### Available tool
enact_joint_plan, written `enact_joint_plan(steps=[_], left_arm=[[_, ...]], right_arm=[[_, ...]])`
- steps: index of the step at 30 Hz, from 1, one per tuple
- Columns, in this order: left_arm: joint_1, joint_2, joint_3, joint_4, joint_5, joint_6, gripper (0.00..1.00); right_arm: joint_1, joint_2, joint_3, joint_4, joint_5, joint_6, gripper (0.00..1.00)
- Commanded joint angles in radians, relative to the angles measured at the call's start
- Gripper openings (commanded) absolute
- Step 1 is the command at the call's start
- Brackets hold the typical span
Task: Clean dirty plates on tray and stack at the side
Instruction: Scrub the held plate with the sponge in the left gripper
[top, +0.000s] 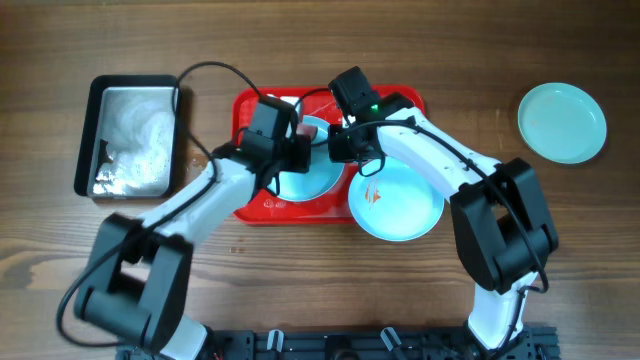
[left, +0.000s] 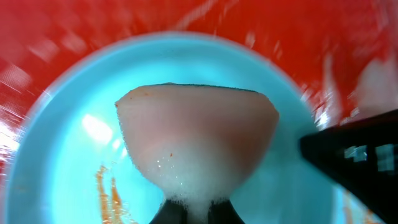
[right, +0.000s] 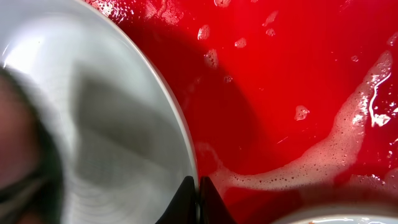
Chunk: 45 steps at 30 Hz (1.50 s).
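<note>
Left arm (top: 190, 200) and right arm (top: 430, 155) both wear white shells with chunky black joints, a thin black cable (top: 215, 68) loops upper left, and a green light (top: 375, 103) glows upper centre.

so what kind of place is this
Probably a robot lab bench set up for dishwashing: robot arms at a wooden table, a sudsy red tray with plates, a foamy sponge.
</note>
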Motion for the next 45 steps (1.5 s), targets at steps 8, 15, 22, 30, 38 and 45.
enact_joint_plan(steps=[8, 15, 22, 30, 38, 45], left_arm=[[-0.007, 0.121, 0.009, -0.033, -0.146, 0.043, 0.04], [0.003, 0.122, 0.009, -0.069, -0.288, 0.043, 0.04], [0.002, 0.122, 0.009, -0.072, -0.257, 0.017, 0.04], [0.002, 0.122, 0.009, -0.074, -0.257, 0.012, 0.04], [0.003, 0.108, 0.01, -0.084, -0.258, 0.013, 0.04], [0.005, 0.04, 0.01, -0.102, -0.388, 0.014, 0.04]], right_arm=[[0.006, 0.014, 0.013, 0.005, -0.011, 0.005, 0.04], [0.005, 0.014, 0.013, 0.005, -0.004, 0.014, 0.04], [0.005, 0.034, -0.037, 0.116, -0.128, 0.109, 0.41], [0.014, 0.114, -0.04, 0.178, -0.185, 0.26, 0.31], [0.012, 0.153, -0.041, 0.175, -0.17, 0.312, 0.04], [0.012, 0.153, -0.041, 0.169, -0.17, 0.311, 0.04]])
